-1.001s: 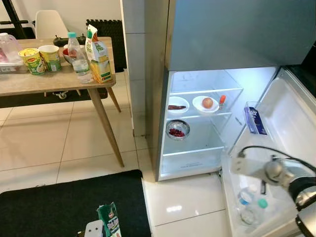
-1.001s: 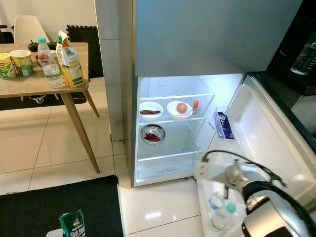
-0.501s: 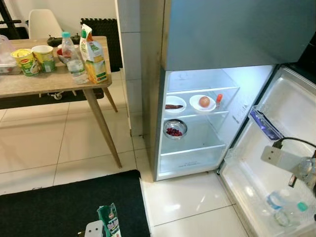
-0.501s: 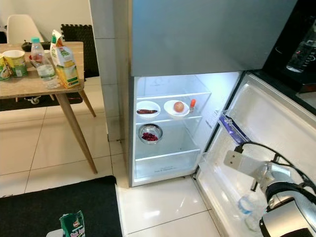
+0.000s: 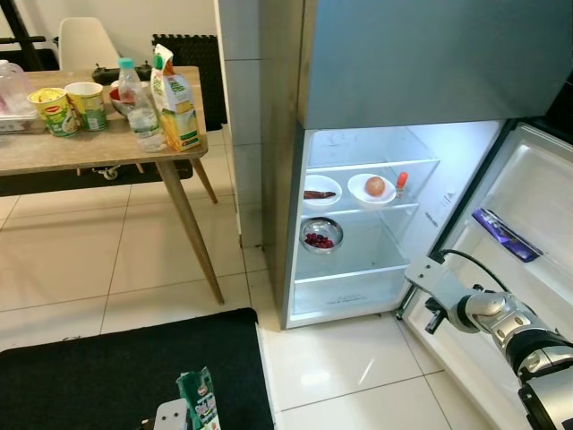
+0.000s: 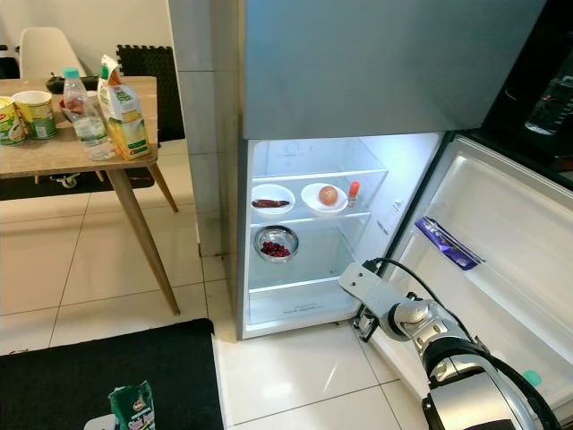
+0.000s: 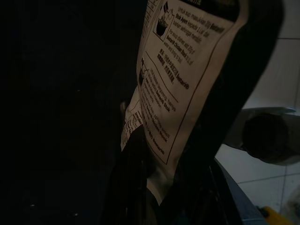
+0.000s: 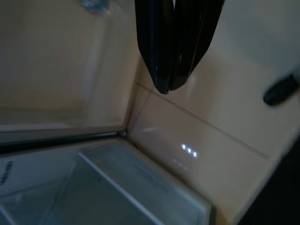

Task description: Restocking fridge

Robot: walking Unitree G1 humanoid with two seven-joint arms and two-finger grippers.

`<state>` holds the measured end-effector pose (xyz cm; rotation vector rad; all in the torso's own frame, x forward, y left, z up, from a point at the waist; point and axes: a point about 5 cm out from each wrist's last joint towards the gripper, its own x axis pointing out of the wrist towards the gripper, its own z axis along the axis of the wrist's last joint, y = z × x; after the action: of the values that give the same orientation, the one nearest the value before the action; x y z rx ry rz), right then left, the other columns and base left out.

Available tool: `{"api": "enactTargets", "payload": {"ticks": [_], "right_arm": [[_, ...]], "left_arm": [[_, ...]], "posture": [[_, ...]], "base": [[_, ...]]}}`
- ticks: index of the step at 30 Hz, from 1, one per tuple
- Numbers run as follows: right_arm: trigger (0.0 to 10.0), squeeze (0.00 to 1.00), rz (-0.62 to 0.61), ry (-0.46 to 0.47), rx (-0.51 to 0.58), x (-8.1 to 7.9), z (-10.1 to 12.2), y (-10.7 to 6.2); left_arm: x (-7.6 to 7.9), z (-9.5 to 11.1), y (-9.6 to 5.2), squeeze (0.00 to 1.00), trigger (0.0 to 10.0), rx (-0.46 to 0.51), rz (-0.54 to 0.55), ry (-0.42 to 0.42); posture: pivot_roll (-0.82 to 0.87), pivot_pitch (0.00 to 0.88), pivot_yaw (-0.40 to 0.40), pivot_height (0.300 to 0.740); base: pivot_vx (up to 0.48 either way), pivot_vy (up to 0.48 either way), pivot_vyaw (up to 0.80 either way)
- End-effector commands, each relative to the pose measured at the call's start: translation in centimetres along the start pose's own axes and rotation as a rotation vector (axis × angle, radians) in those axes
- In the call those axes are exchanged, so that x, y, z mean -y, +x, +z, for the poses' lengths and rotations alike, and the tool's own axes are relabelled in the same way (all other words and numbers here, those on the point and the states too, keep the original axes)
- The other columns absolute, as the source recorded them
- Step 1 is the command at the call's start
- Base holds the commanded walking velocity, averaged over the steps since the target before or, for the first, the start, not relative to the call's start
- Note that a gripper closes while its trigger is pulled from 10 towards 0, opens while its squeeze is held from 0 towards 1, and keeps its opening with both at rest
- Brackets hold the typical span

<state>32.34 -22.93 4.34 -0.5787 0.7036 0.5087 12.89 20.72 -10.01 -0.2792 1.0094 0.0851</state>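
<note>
Packet (image 7: pixel 187 84) in closed left end effector (image 7: pixel 154 187)

I see fridge (image 5: pixel 358 215) open, door (image 5: pixel 519 260) swung right. Two plates (image 5: pixel 321 191), bowl (image 5: pixel 321 235) inside fridge. My right arm (image 5: pixel 488 313) low beside fridge door. Table (image 5: pixel 81 148) left of fridge.

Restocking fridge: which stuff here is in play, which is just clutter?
In play:
- fridge, door open
- green pack in left hand
- right hand, shut, low by the door
- juice carton and water bottle on the table, likely next

Clutter:
- noodle cups
- chair
- black mat
</note>
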Motion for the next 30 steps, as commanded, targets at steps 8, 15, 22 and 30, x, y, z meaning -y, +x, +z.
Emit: {"api": "enactTargets", "payload": {"ticks": [8,15,22,30], "right_arm": [[10.0,0.00,0.062,0.199,0.005,-4.9,-2.9,1.4],[10.0,0.00,0.022,0.431,-0.313,-12.3,-13.6,-0.7],[10.0,0.00,0.002,0.392,-0.440,-13.6,-16.9,-2.5],[10.0,0.00,-0.018,0.354,-0.442,-13.5,-16.7,-2.3]], "left_arm": [[0.1,0.6,0.1,0.00,10.0,0.033,0.058,0.041],[-0.3,1.6,0.2,0.00,10.0,0.075,0.129,0.104],[-0.1,1.3,0.2,0.00,10.0,0.039,0.090,0.111],[0.1,0.7,0.2,0.00,10.0,0.017,0.059,0.073]], "posture": [[-0.10,0.000,-0.062,0.740],[-0.09,0.000,-0.049,0.740],[-0.09,0.000,-0.043,0.740],[-0.10,0.000,-0.039,0.740]], "base": [[0.000,0.000,0.00],[0.000,0.000,0.54],[0.000,0.000,0.76],[0.000,0.000,0.76]]}}
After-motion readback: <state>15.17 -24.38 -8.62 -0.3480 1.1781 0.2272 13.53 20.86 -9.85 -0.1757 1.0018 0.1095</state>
